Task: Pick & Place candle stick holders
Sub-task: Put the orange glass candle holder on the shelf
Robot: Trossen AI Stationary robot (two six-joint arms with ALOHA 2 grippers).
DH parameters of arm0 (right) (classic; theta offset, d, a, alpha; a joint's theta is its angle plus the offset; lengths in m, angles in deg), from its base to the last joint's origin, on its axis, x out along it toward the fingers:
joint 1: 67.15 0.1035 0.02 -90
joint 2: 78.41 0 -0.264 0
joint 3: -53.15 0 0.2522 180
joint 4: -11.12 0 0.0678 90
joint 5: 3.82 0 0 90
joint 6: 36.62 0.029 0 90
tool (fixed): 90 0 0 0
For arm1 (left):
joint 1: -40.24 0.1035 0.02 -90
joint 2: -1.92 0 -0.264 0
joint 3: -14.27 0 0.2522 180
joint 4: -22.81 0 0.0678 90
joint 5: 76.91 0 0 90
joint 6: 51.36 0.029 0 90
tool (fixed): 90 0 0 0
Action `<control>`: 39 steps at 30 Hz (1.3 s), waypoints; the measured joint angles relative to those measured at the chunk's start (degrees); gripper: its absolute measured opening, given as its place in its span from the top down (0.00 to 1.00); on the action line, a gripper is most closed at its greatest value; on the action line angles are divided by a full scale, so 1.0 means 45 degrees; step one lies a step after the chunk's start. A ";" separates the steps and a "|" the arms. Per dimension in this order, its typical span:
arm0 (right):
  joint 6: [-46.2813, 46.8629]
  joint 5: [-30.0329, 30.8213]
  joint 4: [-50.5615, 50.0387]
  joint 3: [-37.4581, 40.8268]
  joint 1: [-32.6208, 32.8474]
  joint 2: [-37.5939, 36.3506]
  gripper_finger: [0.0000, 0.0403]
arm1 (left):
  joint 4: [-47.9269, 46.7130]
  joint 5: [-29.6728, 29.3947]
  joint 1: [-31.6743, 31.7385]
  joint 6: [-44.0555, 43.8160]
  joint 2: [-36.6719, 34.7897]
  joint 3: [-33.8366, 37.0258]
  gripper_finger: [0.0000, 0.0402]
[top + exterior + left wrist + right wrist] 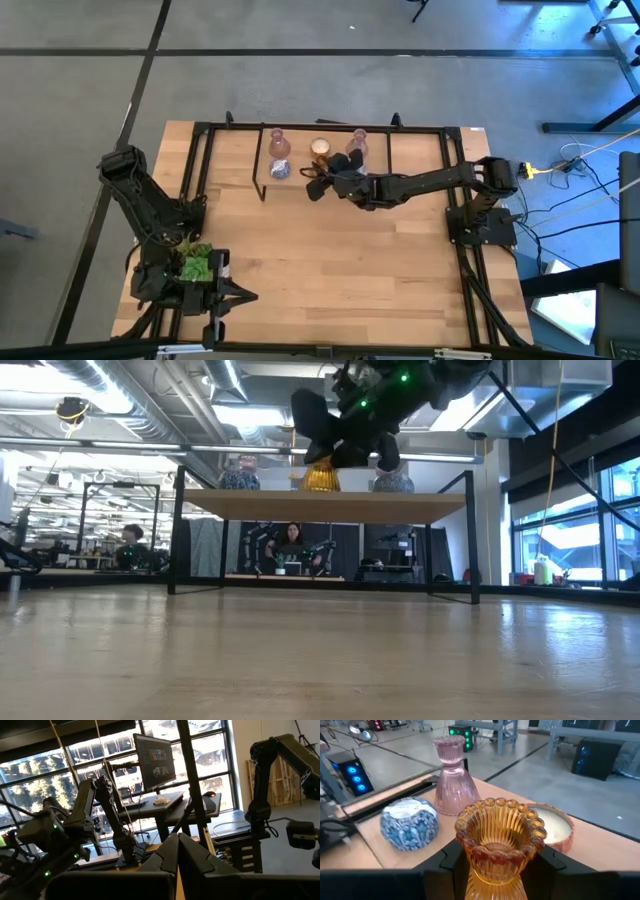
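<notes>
A: One in hand already?

B: Yes. Gripped by the right gripper (316,183) around the ribbed stem of the amber holder (497,840), one finger on each side, bowl upright.

A: Whereabouts?

B: Over the raised shelf (330,505) at the far side of the table, among the others. Just beside the cream-white holder (554,827), near a pink vase-shaped holder (452,777) and a blue round holder (410,825). Cannot tell whether resting on the board or hanging just above it.

A: And on the left?

B: Parked at the near corner beside the green succulent (195,265), with the left gripper (240,295) pinched fully shut on nothing.

A: Best way to finish the placing?

B: Probably straight down and slowly, keeping the stem vertical. Wait for the base to sit flat before easing the grip. Open only a little, enough to clear the stem. Then back out along the line of the fingers, never sideways. Looks glassy and top-heavy, so likely to tip at a nudge. Mind the cream-white neighbour most, being closest.
</notes>
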 joint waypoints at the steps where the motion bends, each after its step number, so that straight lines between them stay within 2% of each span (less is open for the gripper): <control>1: 0.0001 -0.0027 0.0055 -0.0005 0.0003 -0.0004 0.64 | 0.0004 -0.0005 0.0000 0.0005 0.0000 0.0000 1.00; 13: -0.0397 0.0168 0.0355 -0.0010 0.0003 0.0103 0.64 | -0.0001 0.0000 0.0000 0.0092 0.0000 0.0000 1.00; 28: -0.0788 0.0225 0.0650 -0.0010 0.0096 0.0088 0.46 | -0.0003 -0.0002 0.0000 0.0092 0.0000 0.0000 1.00; 39: -0.1978 0.0395 0.1983 -0.0010 0.0541 0.0084 0.44 | -0.0010 -0.0001 0.0000 0.0092 0.0000 0.0000 1.00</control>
